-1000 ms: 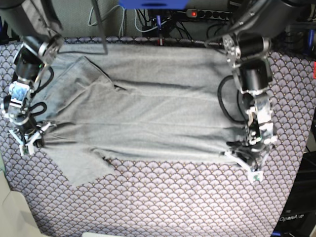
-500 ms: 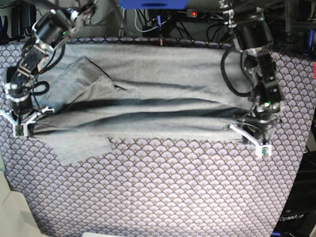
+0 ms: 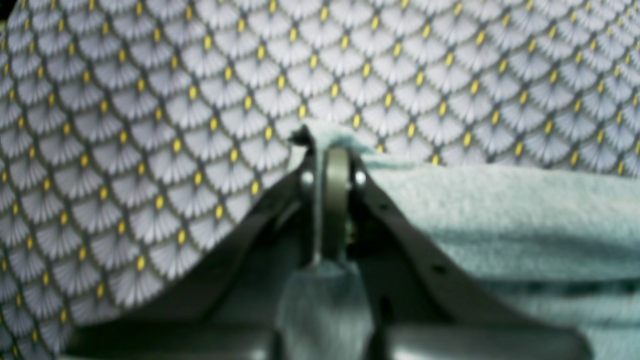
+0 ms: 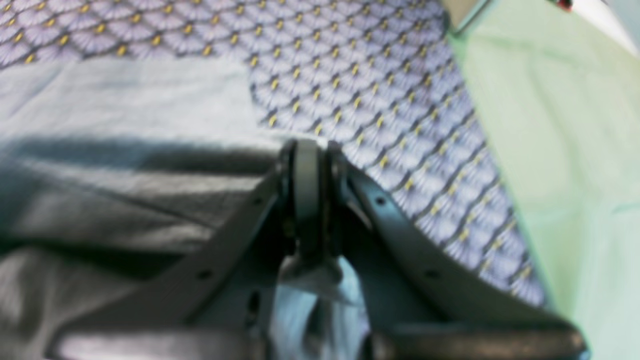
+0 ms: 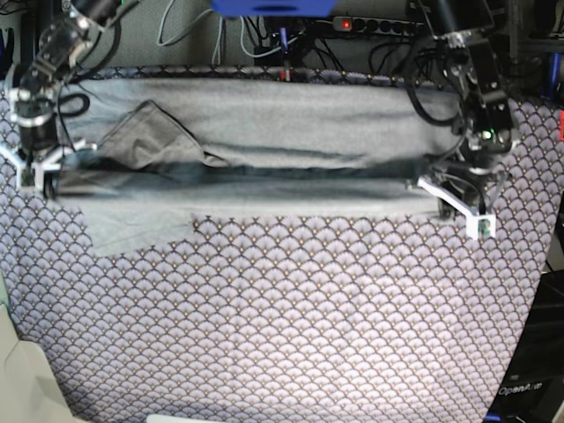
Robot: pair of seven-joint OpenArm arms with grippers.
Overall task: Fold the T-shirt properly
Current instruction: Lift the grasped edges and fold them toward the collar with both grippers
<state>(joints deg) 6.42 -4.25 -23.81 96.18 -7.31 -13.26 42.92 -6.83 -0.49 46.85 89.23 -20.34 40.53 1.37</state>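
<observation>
The light grey T-shirt point(image 5: 264, 123) lies across the far half of the table, its near part raised in a long fold between my two grippers. On the right of the base view my left gripper point(image 5: 438, 197) is shut on the shirt's near corner; its wrist view shows the left gripper point(image 3: 330, 147) pinching a tuft of T-shirt point(image 3: 500, 215). At the left of the base view my right gripper point(image 5: 40, 179) is shut on the opposite end. Its wrist view shows the right gripper point(image 4: 307, 150) clamping T-shirt point(image 4: 125, 190) cloth. One sleeve point(image 5: 132, 231) hangs flat below the fold.
A purple-grey fan-scale cloth point(image 5: 291, 326) covers the table. Cables and a power strip point(image 5: 370, 25) run along the back edge. A pale surface point(image 4: 560, 150) lies beyond the table's edge beside the right gripper.
Both grippers have moved toward the far edge of the table, carrying the shirt's near edge with them. The shirt now covers less of the table's near side.
</observation>
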